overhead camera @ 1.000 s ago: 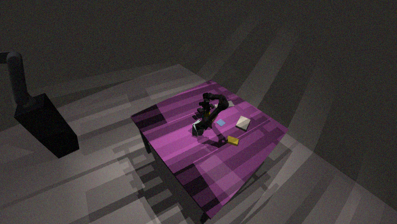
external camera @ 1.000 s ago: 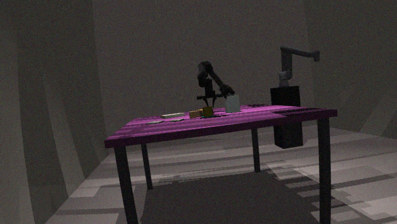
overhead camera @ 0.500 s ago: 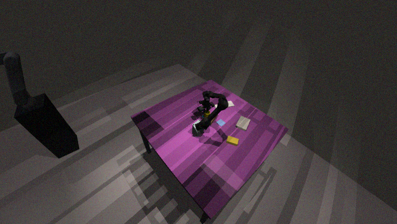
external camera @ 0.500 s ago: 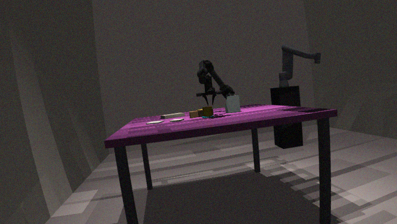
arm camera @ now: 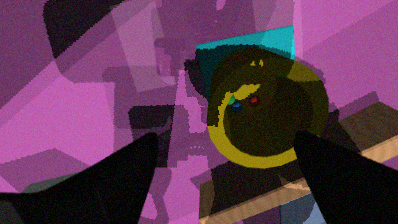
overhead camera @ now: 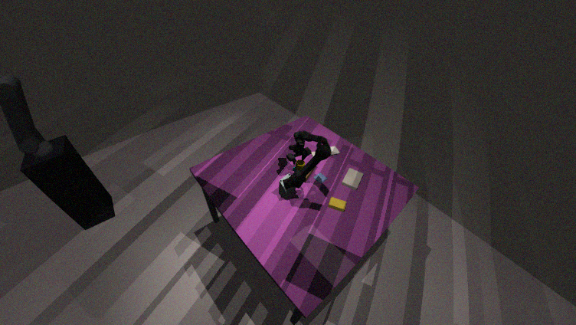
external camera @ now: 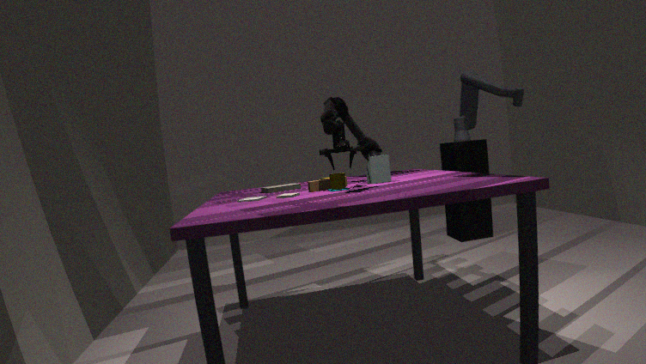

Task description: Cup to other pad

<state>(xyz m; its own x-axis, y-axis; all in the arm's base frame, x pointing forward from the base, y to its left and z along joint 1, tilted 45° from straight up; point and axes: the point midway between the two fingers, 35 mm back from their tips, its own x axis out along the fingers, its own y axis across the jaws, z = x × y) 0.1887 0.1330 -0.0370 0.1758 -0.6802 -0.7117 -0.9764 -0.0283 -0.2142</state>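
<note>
The yellow cup (overhead camera: pixel 299 163) (external camera: pixel 337 181) (arm camera: pixel 287 125) stands upright on the cyan pad (arm camera: pixel 272 37) (external camera: pixel 337 190). Green, blue and red marbles (arm camera: pixel 254 101) lie inside it. My gripper (external camera: pixel 342 168) (arm camera: pixel 225 139) is open and empty, with its fingertips a little above the cup's rim. In the wrist view the cup is off toward the right finger and farther up the picture. The blue pad (overhead camera: pixel 320 177) (arm camera: pixel 300 209) lies on the other side of a wooden block and carries nothing.
The long wooden block (arm camera: pixel 372 120) (external camera: pixel 313 185) lies close beside the cup. A pale upright box (external camera: pixel 379 168) (overhead camera: pixel 284 180) stands by the arm's base. A grey-white slab (overhead camera: pixel 352 178) (external camera: pixel 280 187), a yellow block (overhead camera: pixel 337 203) and flat white pieces (external camera: pixel 252 198) (overhead camera: pixel 334 150) lie on the table.
</note>
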